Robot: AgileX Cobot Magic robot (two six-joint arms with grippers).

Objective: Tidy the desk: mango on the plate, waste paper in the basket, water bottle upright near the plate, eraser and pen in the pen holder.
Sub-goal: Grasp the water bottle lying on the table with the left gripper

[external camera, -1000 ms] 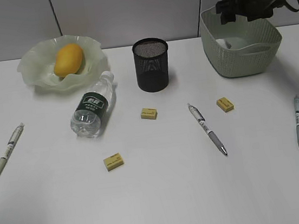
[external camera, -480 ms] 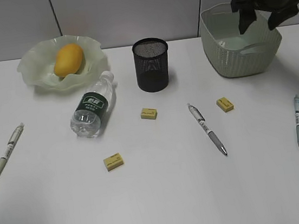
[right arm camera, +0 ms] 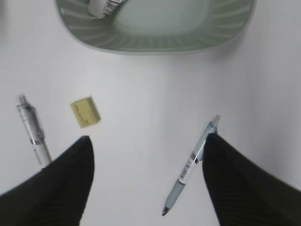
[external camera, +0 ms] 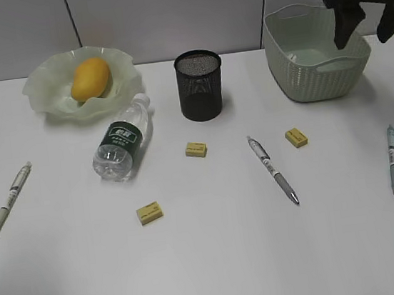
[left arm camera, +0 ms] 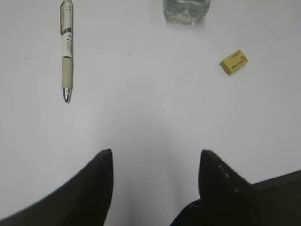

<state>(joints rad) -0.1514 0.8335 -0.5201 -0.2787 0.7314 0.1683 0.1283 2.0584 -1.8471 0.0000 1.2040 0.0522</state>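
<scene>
With the mango (external camera: 90,77) lying in the plate (external camera: 47,94) at the desk's (external camera: 218,260) far left corner and a crumpled white wad, most likely the waste paper (right arm camera: 104,6), showing at the near wall inside the basket (external camera: 303,77) at the far right corner, two steps look done. I hedge on the wad because the right wrist view cuts it off at the top edge.

What remains is the water bottle (external camera: 123,141), which lies on its side just in front of the plate, cap toward it, plus the stationery. Three yellow erasers (external camera: 196,149) (external camera: 296,137) (external camera: 149,212) sit across the middle of the desk, and three pens lie flat: one near the left edge (external camera: 7,203), one right of centre (external camera: 272,170), one near the right edge (external camera: 393,160). The pen holder (external camera: 200,85) stands at the far edge, centre.

The right gripper (external camera: 368,28) hangs above the basket's right rim with its jaws spread and nothing between them. The left gripper (left arm camera: 155,162) hovers well above the near left part of the desk, also released and empty, with a pen and an eraser ahead of it.

Judging from this, the step in hand is the changeover from paper to stationery. The right arm's nearest targets are the pen by the right edge and the eraser beside the basket; either needs a descent straight down, jaws across the narrow width, then a carry to the holder's open mouth.
</scene>
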